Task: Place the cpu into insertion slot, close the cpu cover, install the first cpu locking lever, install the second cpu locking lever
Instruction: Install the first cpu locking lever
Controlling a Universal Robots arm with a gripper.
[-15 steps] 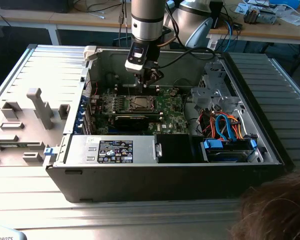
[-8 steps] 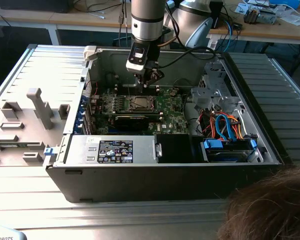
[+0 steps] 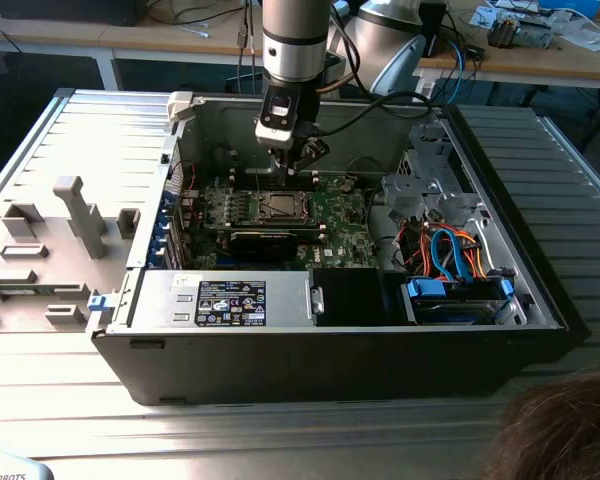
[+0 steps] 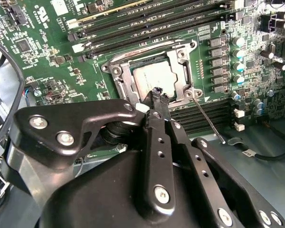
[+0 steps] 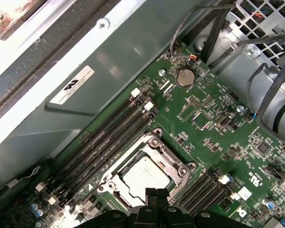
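cpu (image 4: 154, 78): dull silver-grey metal top, matt, smooth
cpu cover (image 4: 125, 84): bare silver metal, slight sheen
hand (image 4: 156, 93): black, smooth, semi-gloss; bright metal screws
circuit board (image 4: 47, 71): green, glossy lacquer
case wall (image 5: 133, 61): grey sheet metal, matt
surface (image 3: 90, 130): pale ribbed metal

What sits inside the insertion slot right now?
The cpu lies in it, silver top showing through the cover's window. The contacts underneath are hidden by it, and the fingers cover part of one edge.

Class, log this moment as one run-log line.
claw: shut, tip at cpu cover edge | cpu: lying in cover window | cover: down
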